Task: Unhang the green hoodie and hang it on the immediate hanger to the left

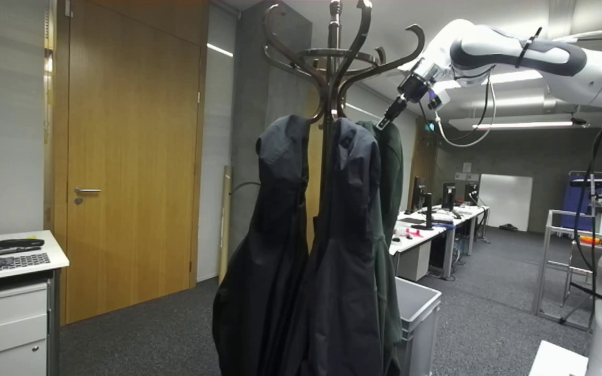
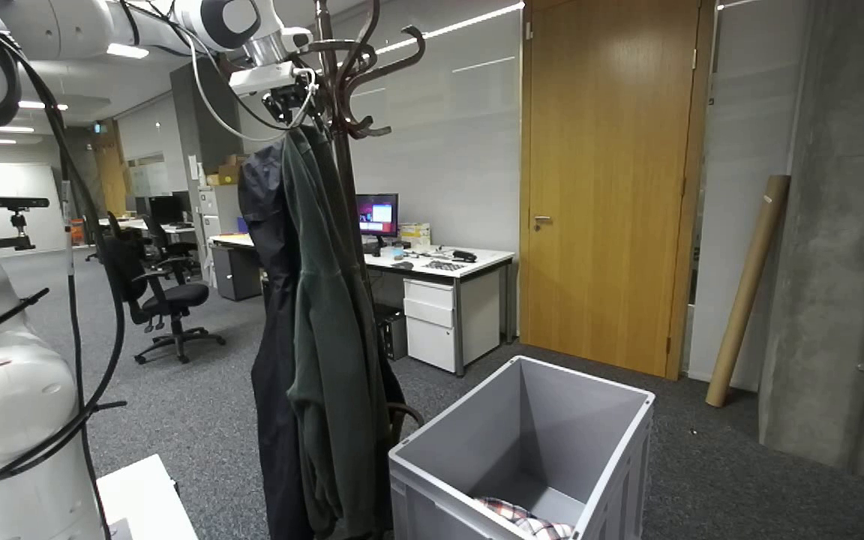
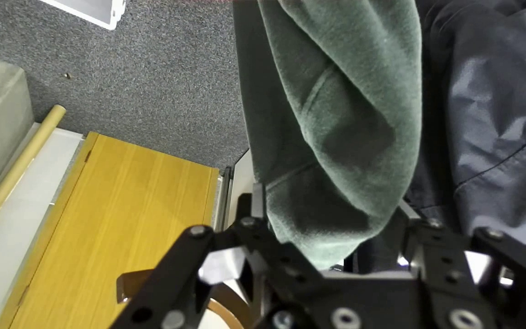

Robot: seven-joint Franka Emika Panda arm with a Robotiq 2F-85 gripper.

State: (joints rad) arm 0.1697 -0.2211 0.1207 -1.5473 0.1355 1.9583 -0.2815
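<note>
Grey carpet (image 2: 702, 480) covers an office floor, with a brown tube (image 2: 748, 300) leaning right of a closed wooden door (image 1: 134, 156). Near the middle of an exterior view stands a dark coat rack (image 1: 334, 31), bearing a left coat (image 1: 267, 235) and a right coat (image 1: 340, 235). Partly behind the right coat, at its far right edge, hangs the green hoodie (image 2: 334, 322). From the right a white arm (image 1: 567, 62) reaches across, its gripper (image 3: 333, 204) tilted down at the hoodie's top. Seen from the wrist, the fingers (image 3: 257, 203) stand apart, one on either side of the green cloth; whether they touch it I cannot tell. Just right of the hoodie, in an exterior view, sits a grey crate (image 2: 582, 420) with checked fabric (image 2: 526, 517) inside.
</note>
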